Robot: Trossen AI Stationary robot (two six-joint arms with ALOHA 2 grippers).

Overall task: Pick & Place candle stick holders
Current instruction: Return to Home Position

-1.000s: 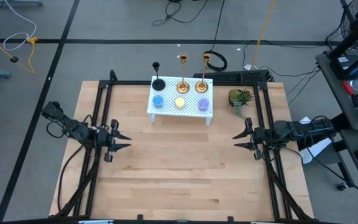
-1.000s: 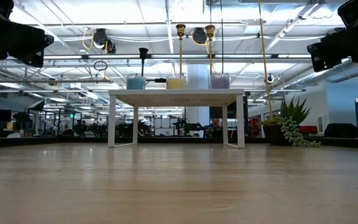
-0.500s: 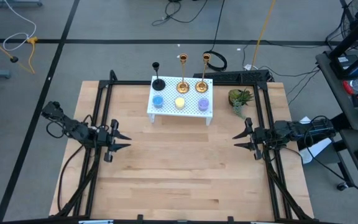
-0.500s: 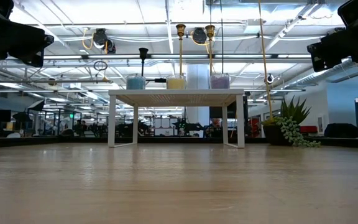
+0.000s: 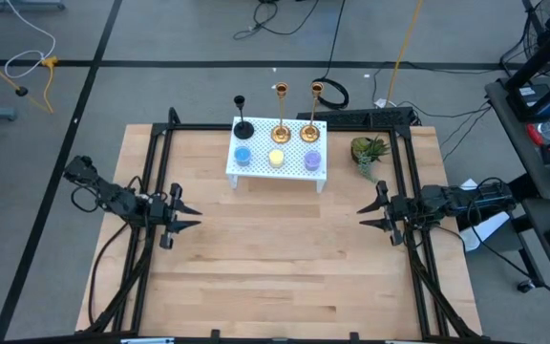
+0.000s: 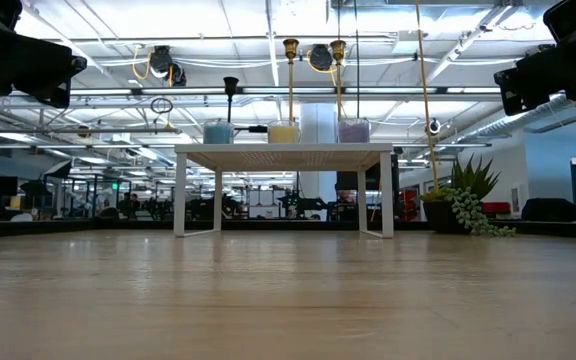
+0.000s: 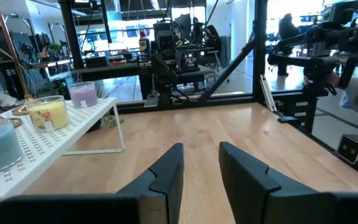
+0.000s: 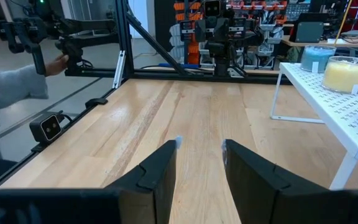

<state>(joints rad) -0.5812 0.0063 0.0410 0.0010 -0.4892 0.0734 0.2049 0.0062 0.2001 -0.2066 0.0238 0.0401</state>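
At opposite table (image 5: 275, 277) edges — left gripper (image 5: 194, 218) and right gripper (image 5: 363, 218) face inward, parted.

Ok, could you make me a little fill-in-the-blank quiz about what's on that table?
The white rack carries ___ candle stick holders. The black holder stands behind the ___ candle. The yellow candle sits between the blue candle and the ___ one. The left gripper and right gripper are both open, holding ___.
Missing: three; blue; purple; nothing.
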